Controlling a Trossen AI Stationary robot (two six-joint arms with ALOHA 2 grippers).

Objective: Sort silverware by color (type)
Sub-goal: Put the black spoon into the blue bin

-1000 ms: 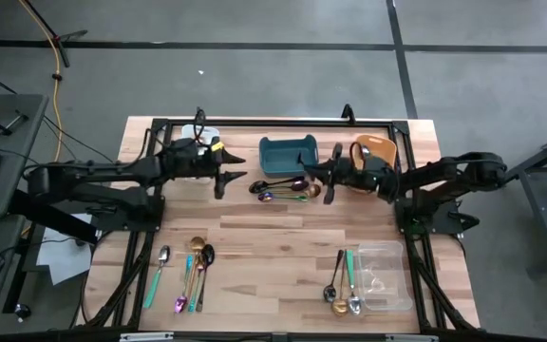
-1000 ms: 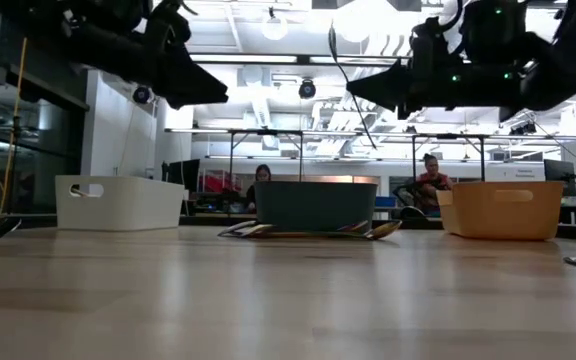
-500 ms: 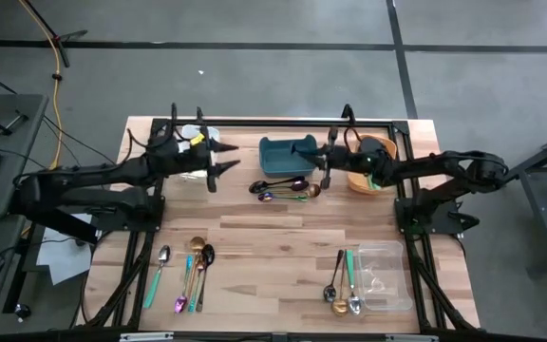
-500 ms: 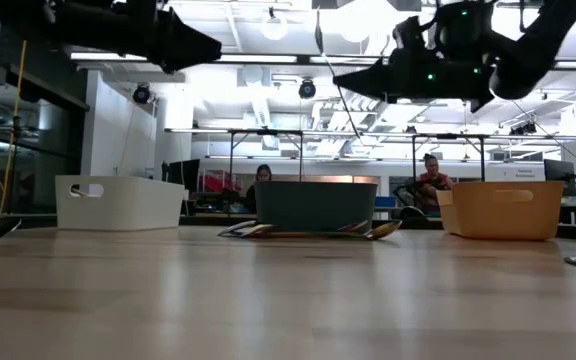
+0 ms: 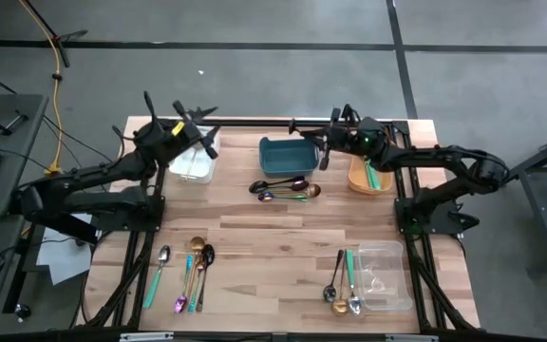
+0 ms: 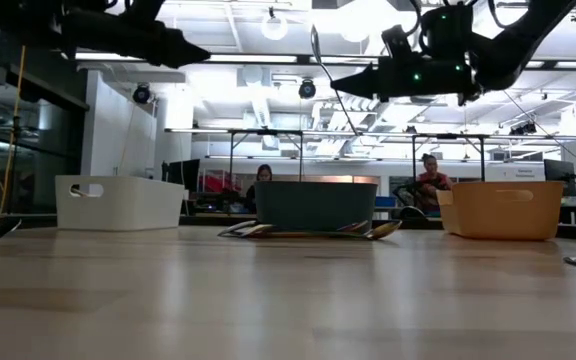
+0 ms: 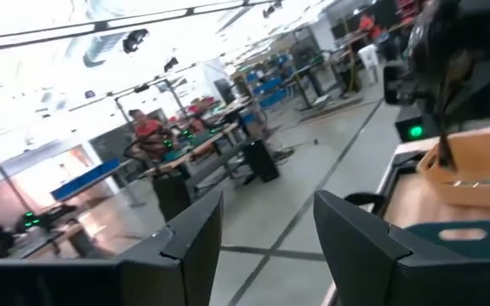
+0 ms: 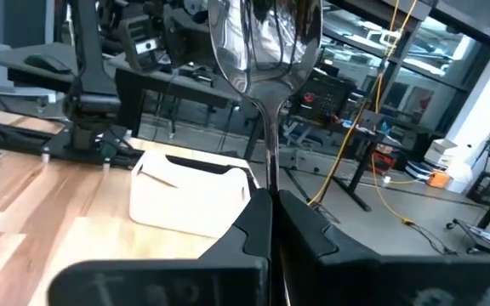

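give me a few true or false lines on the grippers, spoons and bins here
1. The right gripper is shut on a silver spoon. True.
2. The left gripper is shut. False: its fingers stand apart, with nothing between them.
3. The clear bin sits at the far edge of the table. False: it is near the front right corner.
4. A cluster of spoons lies just in front of the teal bin. True.
5. The orange bin is empty. False: a teal-handled utensil lies in it.
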